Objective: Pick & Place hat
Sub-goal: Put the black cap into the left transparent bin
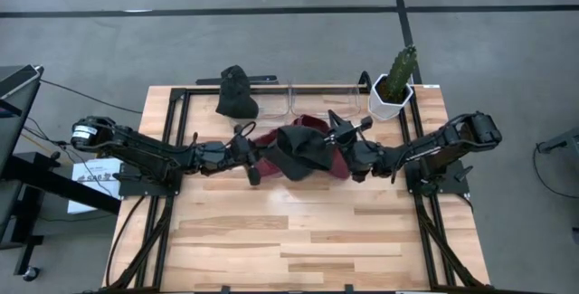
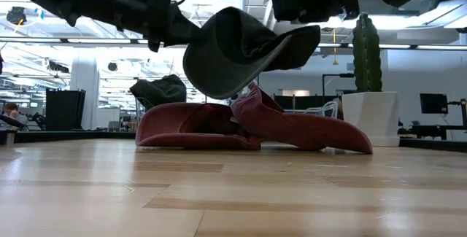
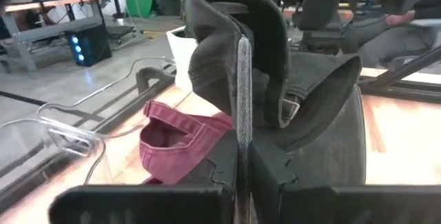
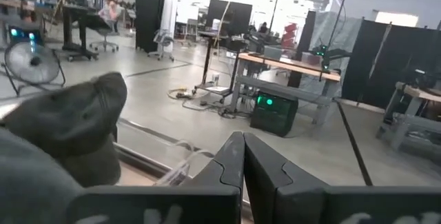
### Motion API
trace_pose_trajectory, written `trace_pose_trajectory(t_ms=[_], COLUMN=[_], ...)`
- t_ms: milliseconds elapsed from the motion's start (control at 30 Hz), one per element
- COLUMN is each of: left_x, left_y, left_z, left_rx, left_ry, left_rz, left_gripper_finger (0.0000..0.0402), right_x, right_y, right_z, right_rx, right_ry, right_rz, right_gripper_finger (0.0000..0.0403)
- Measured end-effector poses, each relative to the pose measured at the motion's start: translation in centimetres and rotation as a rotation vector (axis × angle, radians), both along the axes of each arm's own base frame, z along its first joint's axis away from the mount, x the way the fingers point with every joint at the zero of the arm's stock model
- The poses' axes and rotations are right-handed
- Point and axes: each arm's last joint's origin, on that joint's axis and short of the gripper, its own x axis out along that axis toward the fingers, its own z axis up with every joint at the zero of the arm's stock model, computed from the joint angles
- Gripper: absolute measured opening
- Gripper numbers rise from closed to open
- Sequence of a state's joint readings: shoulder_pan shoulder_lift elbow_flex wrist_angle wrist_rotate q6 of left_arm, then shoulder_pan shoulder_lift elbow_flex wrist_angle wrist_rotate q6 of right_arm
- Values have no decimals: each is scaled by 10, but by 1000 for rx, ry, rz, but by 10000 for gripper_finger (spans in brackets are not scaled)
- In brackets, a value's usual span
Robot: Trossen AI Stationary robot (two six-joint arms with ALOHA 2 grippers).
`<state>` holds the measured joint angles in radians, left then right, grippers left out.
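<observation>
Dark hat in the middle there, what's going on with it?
The dark hat is held up off the table, above a red hat lying flat. The left gripper is shut on its edge, seen pinched between the fingers in the left wrist view. The right gripper is shut and sits at the hat's other side; whether it grips anything is unclear. Another dark hat rests at the back left.

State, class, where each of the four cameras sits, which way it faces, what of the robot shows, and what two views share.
High view: overhead, straight down; both arms, dark grey cloth hat over the maroon cloth hat.
Low view: tabletop level, looking across; arms above.
Left wrist view: on the left arm; left gripper shut on the dark hat's edge.
Right wrist view: on the right arm; right gripper shut, facing the room.
Shared: high and low show the white cactus pot.
</observation>
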<state>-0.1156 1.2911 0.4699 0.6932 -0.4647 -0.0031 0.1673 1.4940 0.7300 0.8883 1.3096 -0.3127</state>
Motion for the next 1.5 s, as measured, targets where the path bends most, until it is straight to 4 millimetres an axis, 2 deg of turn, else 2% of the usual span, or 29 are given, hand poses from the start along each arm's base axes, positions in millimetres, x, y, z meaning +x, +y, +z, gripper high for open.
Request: trace_pose_trajectory(t_ms=[133,267,500,600,800,1000,1300,1500], left_x=[-1,-3,-5,-6,-8,-10,-10,-10], left_y=[2,6,4,2,4,12,18,16], left_z=[3,16,36,40,47,50,51,54], left_rx=[78,198,300,334,446,541,492,382], left_ry=[-13,-77,-241,-281,-303,-286,-310,-423], left_rz=[81,213,149,107,137,207,228,134], left_gripper_finger=[21,21,21,21,21,21,21,21], right_x=[-3,-5,-7,-7,-6,-4,2,6], right_y=[15,33,53,54,51,55,59,43], right_z=[8,13,7,7,7,5,4,-4], right_rx=[-10,-44,-12,17,30,-33,-89,-43], right_ry=[-45,-52,-60,-103,-127,-43,-14,36], right_rz=[51,175,291,290,283,394,682,610], right_gripper_finger=[0,0,0,0,0,0,0,0])
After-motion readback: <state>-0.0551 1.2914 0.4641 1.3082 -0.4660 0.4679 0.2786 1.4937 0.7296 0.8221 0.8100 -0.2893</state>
